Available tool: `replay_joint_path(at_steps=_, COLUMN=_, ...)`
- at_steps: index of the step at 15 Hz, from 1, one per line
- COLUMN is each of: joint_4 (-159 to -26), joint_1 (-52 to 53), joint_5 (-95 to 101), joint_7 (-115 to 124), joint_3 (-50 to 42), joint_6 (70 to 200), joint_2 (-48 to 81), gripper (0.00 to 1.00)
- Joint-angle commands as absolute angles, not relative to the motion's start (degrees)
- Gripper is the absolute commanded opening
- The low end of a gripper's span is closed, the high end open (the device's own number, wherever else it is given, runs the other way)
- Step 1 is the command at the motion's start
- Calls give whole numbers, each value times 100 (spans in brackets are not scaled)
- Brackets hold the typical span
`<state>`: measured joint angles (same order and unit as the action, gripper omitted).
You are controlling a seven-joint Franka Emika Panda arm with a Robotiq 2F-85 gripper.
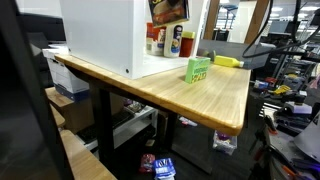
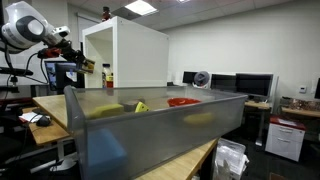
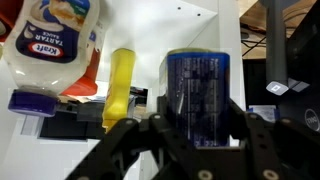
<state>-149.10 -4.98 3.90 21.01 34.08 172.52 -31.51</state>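
The gripper [image 3: 200,128] clasps a blue canister [image 3: 200,85] beside a yellow bottle [image 3: 120,85] and tartar sauce [image 3: 55,40] in the white cabinet [image 3: 195,25].

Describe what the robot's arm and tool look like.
The arm is white, built of rounded, bulky segments with darker joints. The tool is black: two angular fingers on linked bars, matte, without visible markings. Black cables can be made out.

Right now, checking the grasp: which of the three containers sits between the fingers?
The blue-labelled canister; the yellow bottle and Kraft tartar sauce sit outside the fingers.
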Motion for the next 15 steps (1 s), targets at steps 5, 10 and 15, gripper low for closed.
replay_joint_path(at_steps=5, joint_4=-14881, joint_1=-425, joint_5=303, joint_7=2204, joint_3=3393, joint_6=17270, joint_2=-3089, gripper=30)
replay_joint_path(at_steps=10, joint_4=-14866, joint_1=-281, joint_5=249, joint_7=2183, joint_3=3322, joint_6=17089, joint_2=-3010, gripper=30)
replay_joint_path(at_steps=15, joint_4=-14842, joint_1=-111, joint_5=233, joint_7=2218, joint_3=3216, joint_6=16880, joint_2=-2964, gripper=30)
